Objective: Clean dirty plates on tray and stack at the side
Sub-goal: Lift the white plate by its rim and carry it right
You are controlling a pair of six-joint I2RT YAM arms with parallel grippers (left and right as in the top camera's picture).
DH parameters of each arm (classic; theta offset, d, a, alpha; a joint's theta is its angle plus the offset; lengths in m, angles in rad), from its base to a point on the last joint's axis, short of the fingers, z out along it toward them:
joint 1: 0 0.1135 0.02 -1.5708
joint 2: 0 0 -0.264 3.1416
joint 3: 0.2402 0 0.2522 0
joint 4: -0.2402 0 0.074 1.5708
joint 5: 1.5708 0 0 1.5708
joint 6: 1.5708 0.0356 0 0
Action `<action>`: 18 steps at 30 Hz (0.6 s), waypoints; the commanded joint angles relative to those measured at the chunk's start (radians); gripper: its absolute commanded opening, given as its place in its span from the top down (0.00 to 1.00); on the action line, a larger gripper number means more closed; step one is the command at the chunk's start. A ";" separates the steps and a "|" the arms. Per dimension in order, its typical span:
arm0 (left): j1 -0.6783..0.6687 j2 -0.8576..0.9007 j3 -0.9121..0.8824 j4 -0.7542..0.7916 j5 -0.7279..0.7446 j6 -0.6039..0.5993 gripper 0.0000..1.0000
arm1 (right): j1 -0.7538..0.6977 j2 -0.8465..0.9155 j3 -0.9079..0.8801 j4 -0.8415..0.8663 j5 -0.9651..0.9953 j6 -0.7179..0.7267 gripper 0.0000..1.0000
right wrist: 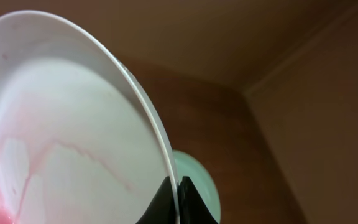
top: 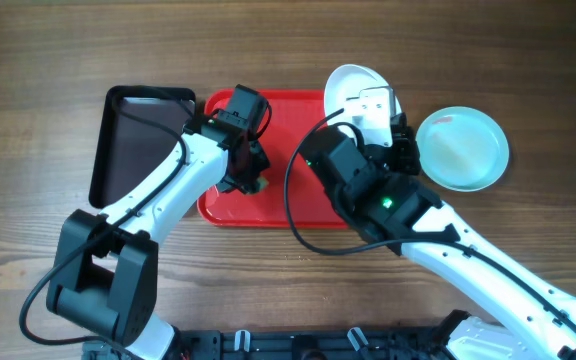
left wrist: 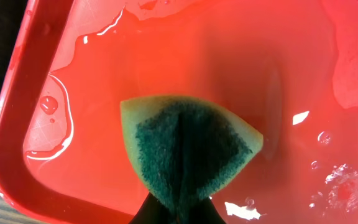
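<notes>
Now, left gripper (top: 252, 180) pinched shut on the sponge (left wrist: 188, 152) low over the wet tray (left wrist: 229, 62), while right gripper (right wrist: 178, 198) clamps the rim of the white plate (right wrist: 73, 124), tilted at the tray's right edge, probably to drain pink runoff; 1 mint plate (top: 461, 148) lies nearby.

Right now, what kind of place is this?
Probably a dish-washing practice station: a wet red plastic tray, a yellow-and-green scrubbing sponge, and a pink-streaked white round plate.

No writing, label, brand or number can be read in any view, whether on the tray (top: 288, 120), white plate (top: 348, 85), mint plate (top: 463, 150) or sponge (left wrist: 191, 155).
</notes>
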 commanded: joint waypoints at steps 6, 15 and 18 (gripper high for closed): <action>-0.003 0.010 0.008 0.003 0.008 0.016 0.96 | 0.059 -0.013 0.003 0.207 0.279 -0.321 0.96; -0.003 0.010 0.008 0.003 0.008 0.016 0.96 | 0.063 -0.013 0.003 0.372 0.316 -0.465 0.96; -0.003 0.010 0.008 0.003 0.008 0.016 0.96 | 0.063 -0.013 0.003 0.372 0.316 -0.464 0.96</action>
